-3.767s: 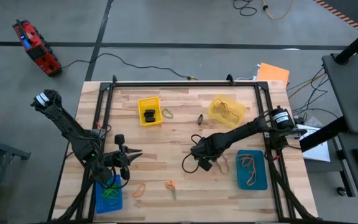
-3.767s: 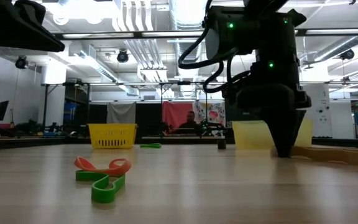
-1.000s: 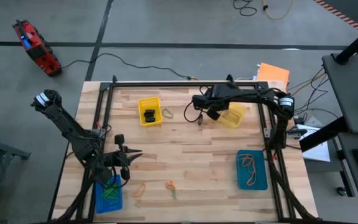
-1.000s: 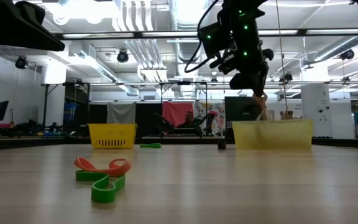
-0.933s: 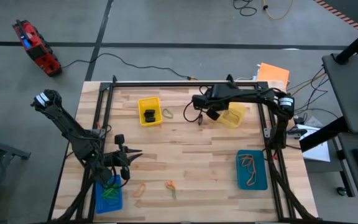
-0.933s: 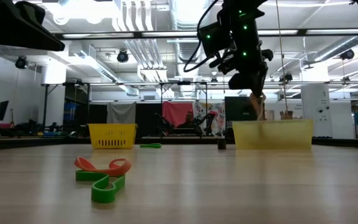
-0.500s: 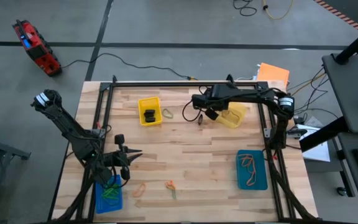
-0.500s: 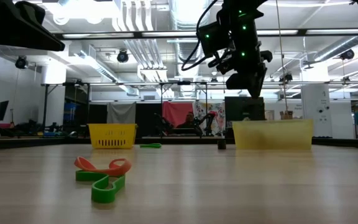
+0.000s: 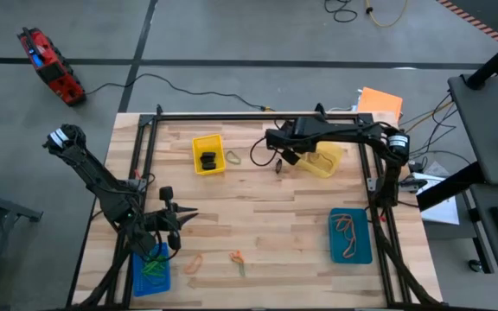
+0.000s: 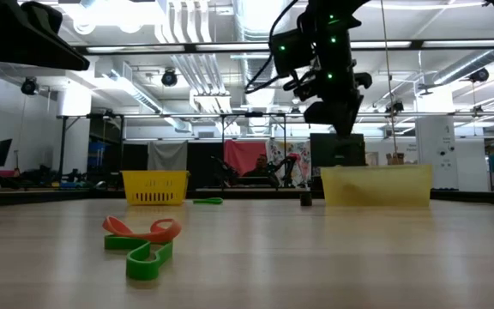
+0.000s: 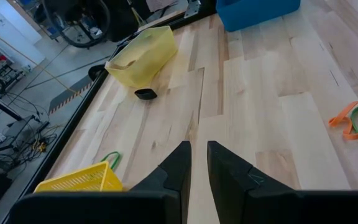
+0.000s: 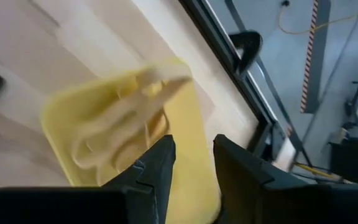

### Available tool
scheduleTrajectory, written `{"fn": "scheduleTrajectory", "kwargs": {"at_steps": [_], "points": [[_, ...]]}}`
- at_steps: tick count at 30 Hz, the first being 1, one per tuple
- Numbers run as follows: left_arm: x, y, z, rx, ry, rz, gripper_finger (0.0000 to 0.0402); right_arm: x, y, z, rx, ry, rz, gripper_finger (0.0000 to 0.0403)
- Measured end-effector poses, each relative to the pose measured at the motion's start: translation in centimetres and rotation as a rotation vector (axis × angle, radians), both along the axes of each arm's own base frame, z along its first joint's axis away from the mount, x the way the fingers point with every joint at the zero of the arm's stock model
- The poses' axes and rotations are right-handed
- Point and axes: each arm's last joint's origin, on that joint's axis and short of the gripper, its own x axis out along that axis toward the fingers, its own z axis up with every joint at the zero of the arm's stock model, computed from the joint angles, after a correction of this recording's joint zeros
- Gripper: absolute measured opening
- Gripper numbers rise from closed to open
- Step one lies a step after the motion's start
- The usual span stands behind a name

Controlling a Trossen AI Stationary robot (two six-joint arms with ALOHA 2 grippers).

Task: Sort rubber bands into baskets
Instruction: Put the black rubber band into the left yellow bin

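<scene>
My right gripper (image 12: pixel 191 163) hangs open over the pale yellow basket (image 9: pixel 318 155), at the table's far right, with nothing between its fingers. Tan rubber bands (image 12: pixel 120 121) lie in that basket. My left gripper (image 11: pixel 196 155) waits near the table's left front, over the wood beside the blue basket (image 9: pixel 151 269) of green bands, its fingers a narrow gap apart and holding nothing. The bright yellow basket (image 9: pixel 207 154) holds black bands. The teal basket (image 9: pixel 350 235) holds orange ones. Loose bands lie flat on the wood: green (image 9: pixel 233 158), black (image 9: pixel 278 166), orange (image 9: pixel 194 263), orange and green (image 9: pixel 237 259).
A black frame rail (image 9: pixel 258 115) runs along the table's far edge and down both sides. A flat orange sheet (image 9: pixel 379 102) lies beyond the far right corner. Bare wood spreads across the table's middle (image 9: pixel 258 207). Cables trail from the right arm (image 9: pixel 262 155).
The tan band that hung from my right gripper over the pale yellow basket no longer hangs there; the gripper has let it go. The gripper has tipped up a little above the basket.
</scene>
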Motion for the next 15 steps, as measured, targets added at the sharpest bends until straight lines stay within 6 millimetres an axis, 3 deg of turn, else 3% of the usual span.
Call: {"fn": "scheduleTrajectory", "kwargs": {"at_steps": [7, 15], "points": [[0.0, 0.0, 0.0, 0.0, 0.0, 0.0, 0.0037, 1.8, -0.3, -0.1, 0.028, -0.17, 0.065, 0.0088], [0.0, 0.0, 0.0, 0.0, 0.0, 0.0, 0.0037, 4.0, 0.0, 0.1, 0.174, -0.396, 0.19, 0.007]]}}
